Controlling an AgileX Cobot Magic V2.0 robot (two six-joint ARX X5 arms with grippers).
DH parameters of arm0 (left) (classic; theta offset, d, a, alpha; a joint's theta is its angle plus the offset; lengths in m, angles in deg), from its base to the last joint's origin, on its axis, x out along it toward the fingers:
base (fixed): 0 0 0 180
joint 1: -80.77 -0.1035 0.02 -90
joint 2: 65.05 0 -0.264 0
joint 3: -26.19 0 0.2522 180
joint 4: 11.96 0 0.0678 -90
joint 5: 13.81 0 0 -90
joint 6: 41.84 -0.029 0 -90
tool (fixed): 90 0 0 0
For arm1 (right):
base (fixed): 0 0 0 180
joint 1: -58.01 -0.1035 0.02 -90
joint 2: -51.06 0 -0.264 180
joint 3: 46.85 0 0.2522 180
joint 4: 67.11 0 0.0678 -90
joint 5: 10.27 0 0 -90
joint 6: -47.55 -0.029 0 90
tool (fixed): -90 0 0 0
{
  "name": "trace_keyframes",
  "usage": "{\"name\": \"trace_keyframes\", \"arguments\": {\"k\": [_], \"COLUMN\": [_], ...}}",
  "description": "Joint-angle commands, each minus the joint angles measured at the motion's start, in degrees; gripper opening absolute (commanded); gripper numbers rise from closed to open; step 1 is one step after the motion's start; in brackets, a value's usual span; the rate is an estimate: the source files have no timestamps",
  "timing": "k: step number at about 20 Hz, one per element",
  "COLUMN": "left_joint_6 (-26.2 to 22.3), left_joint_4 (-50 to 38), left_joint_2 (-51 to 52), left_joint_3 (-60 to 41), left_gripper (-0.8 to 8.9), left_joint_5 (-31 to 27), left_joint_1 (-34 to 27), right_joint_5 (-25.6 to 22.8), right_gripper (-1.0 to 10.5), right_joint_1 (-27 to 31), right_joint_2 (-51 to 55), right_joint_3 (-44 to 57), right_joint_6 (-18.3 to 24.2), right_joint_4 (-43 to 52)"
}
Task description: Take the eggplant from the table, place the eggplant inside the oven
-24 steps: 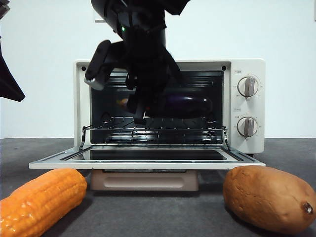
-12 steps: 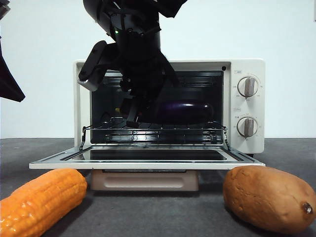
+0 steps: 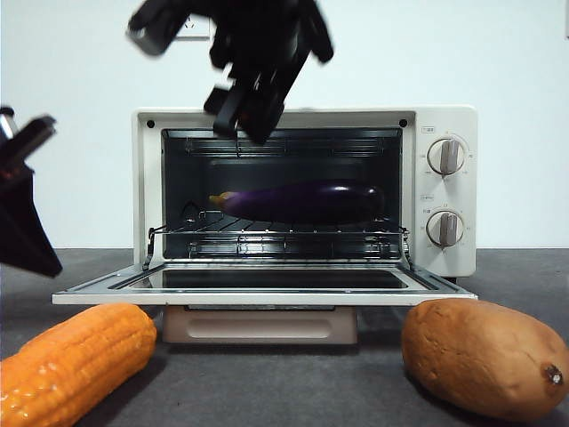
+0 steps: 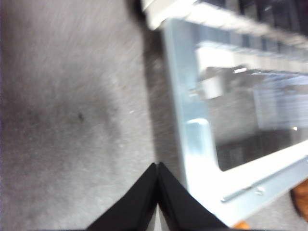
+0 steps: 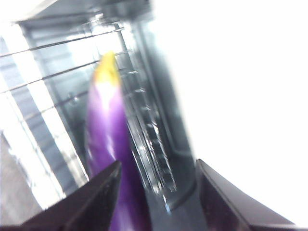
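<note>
The dark purple eggplant lies lengthwise on the wire rack inside the cream-white oven, pale stem end to the left. It also shows blurred in the right wrist view, eggplant. My right gripper hangs open above the oven's upper front edge, apart from the eggplant; its jaws stand spread in the right wrist view. My left gripper is shut and empty over the grey table, beside the corner of the lowered oven door.
The oven door lies open and flat toward me. An orange corn cob lies front left and a brown sweet potato front right. The left arm shows dark at the left edge.
My right gripper has let go of the eggplant and risen out of the oven to above its top edge. The eggplant stays on the rack. The left arm has shifted at the left edge.
</note>
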Motion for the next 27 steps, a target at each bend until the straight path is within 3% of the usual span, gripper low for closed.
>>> {"name": "trace_keyframes", "arguments": {"k": [1, 9, 13, 22, 27], "left_joint_6": [-0.02, -0.07, -0.39, -3.85, -4.55], "left_joint_4": [-1.36, -3.74, -3.76, -3.80, -4.20], "left_joint_2": [-4.24, -10.91, -11.04, -11.08, -11.08], "left_joint_3": [0.35, 0.35, 0.35, 0.35, 0.39], "left_gripper": [0.06, 0.06, 0.06, 0.06, 0.06], "left_joint_5": [0.22, 0.24, 0.96, 12.92, 15.45], "left_joint_1": [0.83, 4.66, 4.96, 4.96, 4.09], "right_joint_5": [0.11, 0.94, 1.53, 1.51, 1.60], "right_gripper": [2.4, 0.1, 0.0, 0.0, 0.0], "right_joint_1": [-1.68, -5.35, -5.75, -5.73, -5.73], "right_joint_2": [3.39, 18.18, 22.25, 29.46, 32.52], "right_joint_3": [-1.29, -1.29, -1.29, -1.29, -1.29], "right_joint_6": [-4.24, -8.39, -9.55, -12.81, -18.10], "right_joint_4": [-2.86, -11.45, -12.85, -17.92, -25.07]}}
